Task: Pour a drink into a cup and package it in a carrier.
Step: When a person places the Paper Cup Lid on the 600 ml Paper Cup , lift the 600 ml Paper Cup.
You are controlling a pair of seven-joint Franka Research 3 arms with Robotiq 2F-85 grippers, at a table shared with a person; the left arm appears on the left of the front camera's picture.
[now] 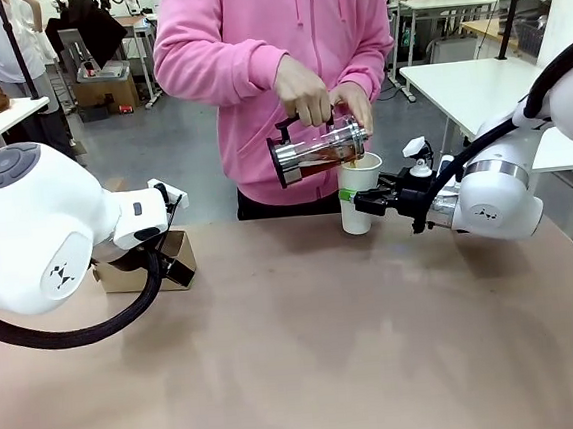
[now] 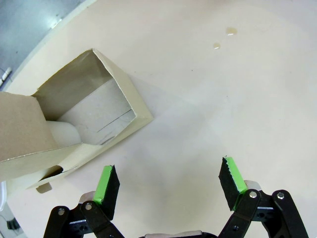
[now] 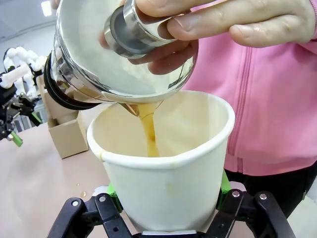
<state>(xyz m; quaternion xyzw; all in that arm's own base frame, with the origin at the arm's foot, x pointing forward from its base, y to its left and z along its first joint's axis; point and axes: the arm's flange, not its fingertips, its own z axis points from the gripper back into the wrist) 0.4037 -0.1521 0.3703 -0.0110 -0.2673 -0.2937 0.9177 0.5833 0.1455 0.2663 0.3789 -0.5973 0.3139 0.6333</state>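
A person in a pink top tilts a glass press jug (image 1: pixel 316 155) with both hands, and the brown drink (image 3: pixel 148 131) streams from its spout into the tall white cup (image 1: pixel 360 193). My right gripper (image 1: pixel 371 204) is shut on the cup's lower half, and its green pads (image 3: pixel 224 186) press both sides of the cup (image 3: pixel 168 173). The brown cardboard carrier (image 1: pixel 141 270) stands at the table's left, partly behind my left arm. My left gripper (image 2: pixel 171 186) hangs open over bare table just beside the carrier (image 2: pixel 74 119), with nothing between its fingers.
A few small drops of liquid (image 2: pixel 230 31) lie on the tabletop away from the carrier. The person stands at the far edge behind the cup. The near half of the table (image 1: pixel 310 373) is bare. Other white tables stand in the background.
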